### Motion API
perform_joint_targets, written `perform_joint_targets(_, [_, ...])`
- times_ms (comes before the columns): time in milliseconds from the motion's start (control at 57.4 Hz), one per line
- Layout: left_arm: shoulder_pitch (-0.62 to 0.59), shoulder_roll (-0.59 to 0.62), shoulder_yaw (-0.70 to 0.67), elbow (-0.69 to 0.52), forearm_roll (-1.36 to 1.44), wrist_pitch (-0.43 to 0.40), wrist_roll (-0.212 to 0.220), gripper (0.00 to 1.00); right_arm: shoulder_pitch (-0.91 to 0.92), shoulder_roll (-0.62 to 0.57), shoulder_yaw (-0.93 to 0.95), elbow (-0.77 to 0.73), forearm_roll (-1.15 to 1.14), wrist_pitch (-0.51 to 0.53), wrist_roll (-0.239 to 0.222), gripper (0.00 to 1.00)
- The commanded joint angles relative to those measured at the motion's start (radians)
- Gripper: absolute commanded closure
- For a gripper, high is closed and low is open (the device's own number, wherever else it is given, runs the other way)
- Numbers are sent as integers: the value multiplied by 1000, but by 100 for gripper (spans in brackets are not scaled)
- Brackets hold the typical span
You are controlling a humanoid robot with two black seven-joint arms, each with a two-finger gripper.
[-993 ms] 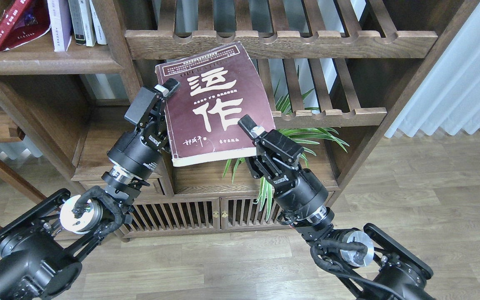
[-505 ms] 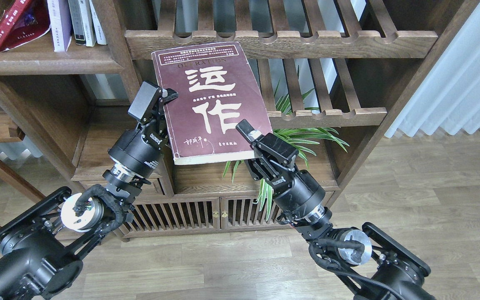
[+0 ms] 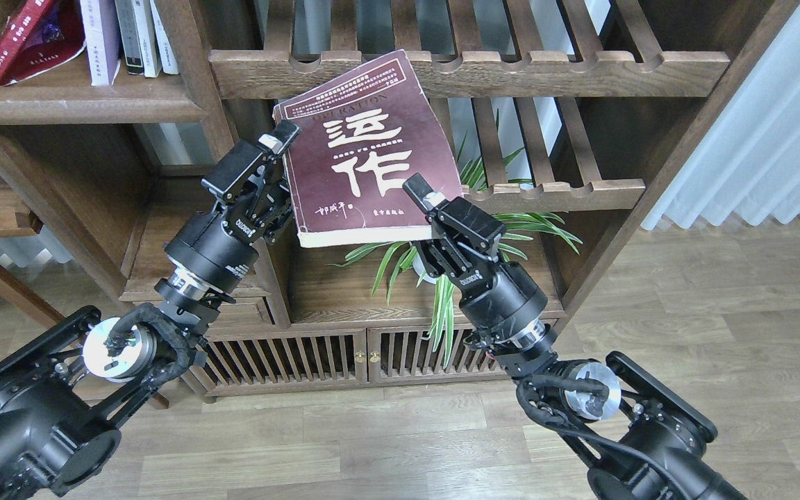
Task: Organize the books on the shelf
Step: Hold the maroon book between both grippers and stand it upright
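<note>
The thick maroon book (image 3: 365,149) with big white characters is held in the air in front of the slatted racks, its cover facing me and tilted. My left gripper (image 3: 283,144) is shut on its left edge. My right gripper (image 3: 421,200) is shut on its lower right corner, one finger lying on the cover. The shelf (image 3: 73,104) is at the upper left. On it the red book (image 3: 21,38) leans to the right and the pale lavender-white book (image 3: 99,42) stands upright beside it.
Thin white and grey-spined books (image 3: 139,35) stand right of the lavender one. A shelf post (image 3: 198,83) is between shelf and book. Slatted racks (image 3: 469,69) are behind the book, a green plant (image 3: 490,236) below it, a slatted cabinet (image 3: 344,354) underneath, and a curtain (image 3: 775,118) at the right.
Both grippers have moved the maroon book slightly farther away and a little to the right. Its top now overlaps the upper rack's rail, and more of the plant shows below it.
</note>
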Motion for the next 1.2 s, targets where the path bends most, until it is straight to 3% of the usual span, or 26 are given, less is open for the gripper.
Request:
perform_joint_targets(0, [-17,-9,2,0,0,0,3,38,2,1,-8,0,-2,0,-3,95])
perform_joint_targets(174, [-30,-11,7,0,0,0,5,40,-4,1,-14,0,-5,0,-6,95])
perform_joint_targets(244, [-30,-11,10,0,0,0,3,44,-6,1,-14,0,-6,0,-8,95])
perform_joint_targets(453, [-40,-17,39,0,0,0,3,89,-4,1,-14,0,-8,0,-6,95])
perform_joint_targets(819, [-85,20,56,0,4,0,-6,93,-10,1,-14,-31,-9,0,0,86])
perform_joint_targets(959, [-86,63,56,0,7,0,-7,93,-14,0,-9,-31,-11,0,0,72])
perform_joint_targets(1133, [-86,96,56,0,13,0,-7,94,-14,-14,15,-40,-11,0,0,40])
perform_joint_targets(1185, [-88,107,56,0,18,0,-7,94,-18,-16,33,-40,-11,0,0,35])
